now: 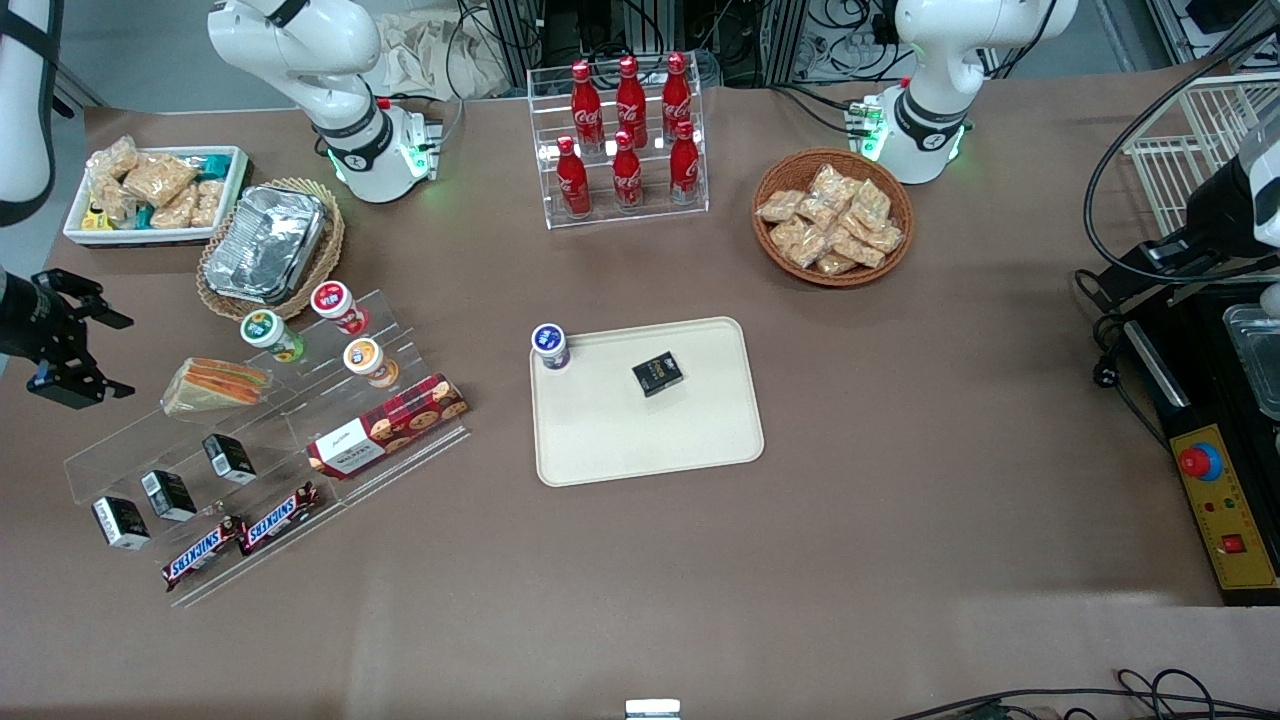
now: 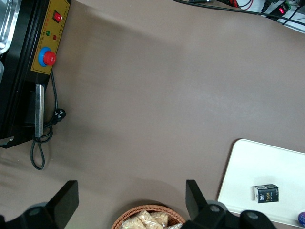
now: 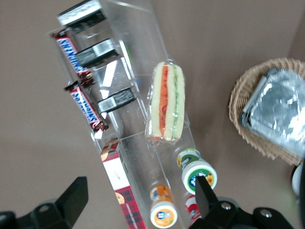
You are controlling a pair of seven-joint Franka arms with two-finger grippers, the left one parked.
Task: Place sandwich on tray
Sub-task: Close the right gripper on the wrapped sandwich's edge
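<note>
Item: sandwich (image 1: 216,385), a wrapped wedge with orange and green filling, lying on the upper step of the clear acrylic display stand (image 1: 262,445), beside the small lidded cups (image 1: 318,332) and farther from the front camera than the black boxes (image 1: 174,492) and Snickers bars (image 1: 240,535). Item: tray (image 1: 646,440), cream, flat on the desk (image 1: 900,520), well apart from the stand toward the parked arm's end, already carrying a cup and a small dark box. Item: end effector (image 1: 82,345), empty, fingers spread apart, hovering beside the stand at the working arm's end, near the sandwich but not touching it, wrist camera looking down on it. Step in hand, by my judgement: approach before the grasp. Next move calls for centring over the wedge, descending, and closing gently across the bread faces so the wrap doesn't slip.
</note>
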